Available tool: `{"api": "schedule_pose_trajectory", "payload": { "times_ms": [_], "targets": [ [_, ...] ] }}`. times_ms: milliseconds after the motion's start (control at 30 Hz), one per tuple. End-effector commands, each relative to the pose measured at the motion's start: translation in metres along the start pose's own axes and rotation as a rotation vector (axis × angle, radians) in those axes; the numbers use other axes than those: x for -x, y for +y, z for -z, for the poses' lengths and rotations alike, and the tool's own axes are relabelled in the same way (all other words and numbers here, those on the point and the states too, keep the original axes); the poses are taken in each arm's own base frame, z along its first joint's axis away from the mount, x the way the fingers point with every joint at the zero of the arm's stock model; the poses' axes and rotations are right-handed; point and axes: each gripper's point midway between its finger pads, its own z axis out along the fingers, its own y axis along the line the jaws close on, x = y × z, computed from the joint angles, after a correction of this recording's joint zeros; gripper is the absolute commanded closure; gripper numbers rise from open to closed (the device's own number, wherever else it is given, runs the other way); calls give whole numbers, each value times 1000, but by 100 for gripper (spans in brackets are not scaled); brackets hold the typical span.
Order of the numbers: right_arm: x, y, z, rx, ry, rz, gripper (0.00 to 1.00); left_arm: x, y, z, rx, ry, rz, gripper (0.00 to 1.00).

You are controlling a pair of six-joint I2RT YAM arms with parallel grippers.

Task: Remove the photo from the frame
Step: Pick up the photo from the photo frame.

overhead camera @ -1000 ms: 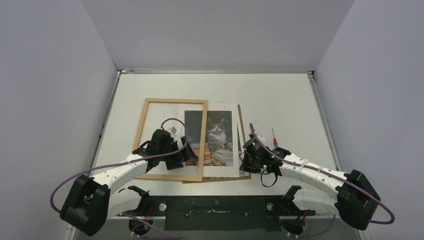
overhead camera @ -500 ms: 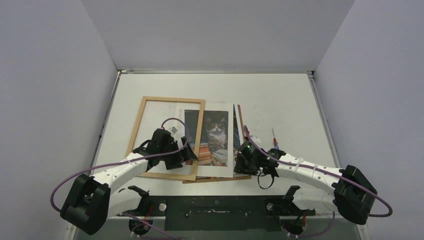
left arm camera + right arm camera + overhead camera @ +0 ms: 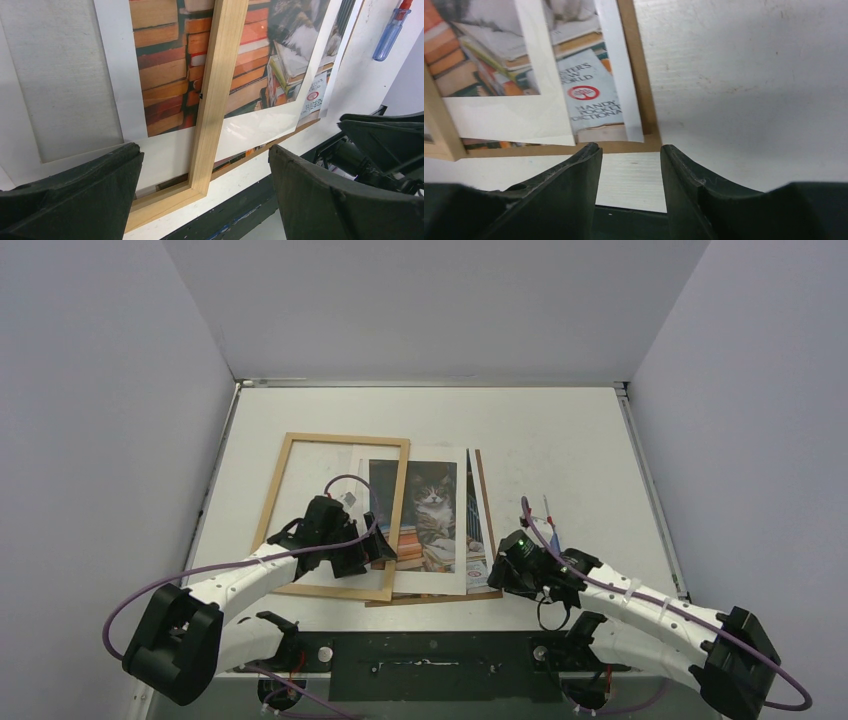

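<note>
Frame [image 3: 350, 439] flat on worktop [image 3: 560, 440], right rail lying across photo [image 3: 437, 502]. Photo sticks out rightward over backing board [image 3: 642, 90]. My left fingers [image 3: 70, 195] wide above frame's near corner. My right fingers [image 3: 559, 200] parted, empty. Plan: steady frame, slide photo right, keeping it flat.

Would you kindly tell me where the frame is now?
In the top view, the frame lies on the table's left half, its right rail crossing the cat photo, its near right corner below the left gripper.
</note>
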Motion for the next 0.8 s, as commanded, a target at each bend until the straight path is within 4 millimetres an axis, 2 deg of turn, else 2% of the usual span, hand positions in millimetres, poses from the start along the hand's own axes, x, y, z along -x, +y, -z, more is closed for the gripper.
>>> {"api": "schedule_pose_trajectory", "payload": {
  "times_ms": [0,200,767],
  "targets": [
    [-7,2,-10,26,13,-77,53,8,-11,2,-28,-21,-37,3],
    [-12,2,-20,40,22,-102,56,5,-8,2,-24,-20,-29,3],
    [-17,-1,-31,34,29,-143,61,3,-6,1,-26,-15,-24,3]
  ]
}}
